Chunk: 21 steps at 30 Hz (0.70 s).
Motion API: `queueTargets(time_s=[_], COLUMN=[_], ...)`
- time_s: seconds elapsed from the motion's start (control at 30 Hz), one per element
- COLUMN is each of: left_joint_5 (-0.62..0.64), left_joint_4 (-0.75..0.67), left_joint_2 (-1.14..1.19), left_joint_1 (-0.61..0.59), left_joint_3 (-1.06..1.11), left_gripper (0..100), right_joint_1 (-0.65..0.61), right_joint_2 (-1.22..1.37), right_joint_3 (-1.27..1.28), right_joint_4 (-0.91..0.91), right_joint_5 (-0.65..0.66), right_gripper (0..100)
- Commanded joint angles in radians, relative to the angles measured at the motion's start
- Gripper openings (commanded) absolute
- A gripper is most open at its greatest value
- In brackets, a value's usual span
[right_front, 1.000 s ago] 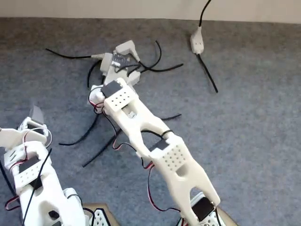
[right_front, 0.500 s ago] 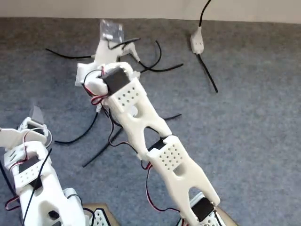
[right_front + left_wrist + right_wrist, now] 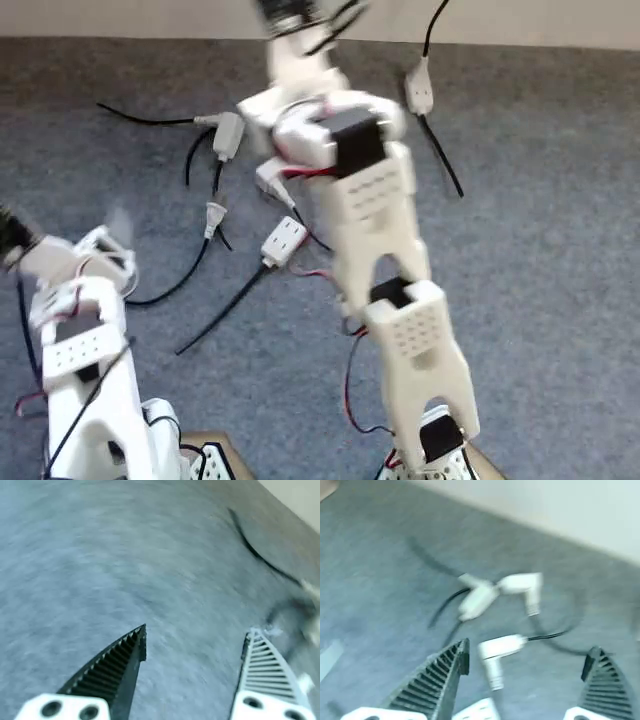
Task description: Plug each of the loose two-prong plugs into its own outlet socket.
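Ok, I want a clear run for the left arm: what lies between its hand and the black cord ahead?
Bare carpet, as the left wrist view shows: nothing sits between the open left hand and the black cord.

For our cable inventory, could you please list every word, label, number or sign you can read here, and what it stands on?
There is none to read: the white outlet socket, the loose plug, the white arm link and the grey carpet show no legible word, number or sign.
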Motion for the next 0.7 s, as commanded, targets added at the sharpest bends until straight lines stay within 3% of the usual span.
queueTargets(time_s=[0.0,0.23,0.6,0.67], left_joint_5=[-0.066,-0.066,-0.074,-0.133], left_joint_4=[0.31,0.559,0.919,0.954], left_joint_2=[-0.015,0.09,0.802,0.917], left_joint_1=[0.147,0.291,0.358,0.358], left_joint_3=[-0.226,-0.516,-1.198,-1.31], left_gripper=[31,31,31,31], right_joint_1=[0.147,0.387,0.704,0.743], right_joint_2=[-0.119,-0.194,-0.308,-0.308], right_joint_3=[-0.031,0.188,0.707,0.743], right_joint_4=[0.042,0.042,0.041,0.041], right_joint_5=[0.025,0.025,0.025,0.025], right_gripper=[34.7,34.7,34.7,34.7])
